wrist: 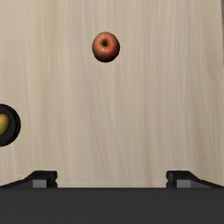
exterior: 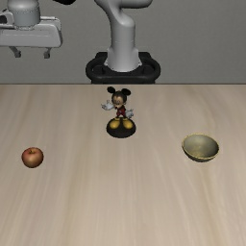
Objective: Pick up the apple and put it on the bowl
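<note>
The apple (exterior: 33,157) rests on the pale wooden bench (exterior: 125,207) toward the exterior view's left, red and on its own. Well apart from it, toward the exterior view's right, sits the bowl (exterior: 200,147) — olive-coloured, mouth up. Farther back, between the two, a mouse figurine (exterior: 119,112) stands on a dark round base. Behind it is the robot's base (exterior: 125,65). The claw (exterior: 31,50) hangs high toward the exterior view's left, fingers spread wide with nothing between them — in the wrist view the apple lies well clear of the fingertips (wrist: 41,178).
</note>
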